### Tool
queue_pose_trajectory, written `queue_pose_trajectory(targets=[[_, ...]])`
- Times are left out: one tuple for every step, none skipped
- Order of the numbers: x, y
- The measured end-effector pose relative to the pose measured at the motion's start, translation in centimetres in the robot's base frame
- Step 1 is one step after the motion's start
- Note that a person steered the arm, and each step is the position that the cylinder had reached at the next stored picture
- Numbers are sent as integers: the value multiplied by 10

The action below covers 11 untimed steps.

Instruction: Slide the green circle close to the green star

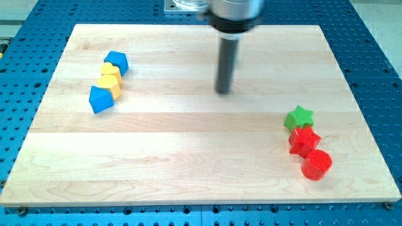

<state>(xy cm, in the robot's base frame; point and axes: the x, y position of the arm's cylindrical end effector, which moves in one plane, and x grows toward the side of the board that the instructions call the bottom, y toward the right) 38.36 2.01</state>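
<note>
The green star [298,117] lies at the view's right, touching the red star [304,140] below it. The green circle does not show; the dark rod stands over the spot in the upper middle of the board [188,157] where it could lie hidden. My tip [223,91] rests on the board near the middle top, well to the left of and above the green star.
A red circle [316,164] sits below the red star. At the view's left is a tight cluster: a blue block [116,61], a yellow heart [110,71], another yellow block [110,84] and a second blue block [100,99].
</note>
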Motion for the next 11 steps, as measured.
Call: queue_pose_trajectory(targets=[[-71,-2],[-98,12],[-58,82],[-49,104],[-47,118],[-22,124],[22,124],[10,117],[-8,135],[-6,144],[20,144]])
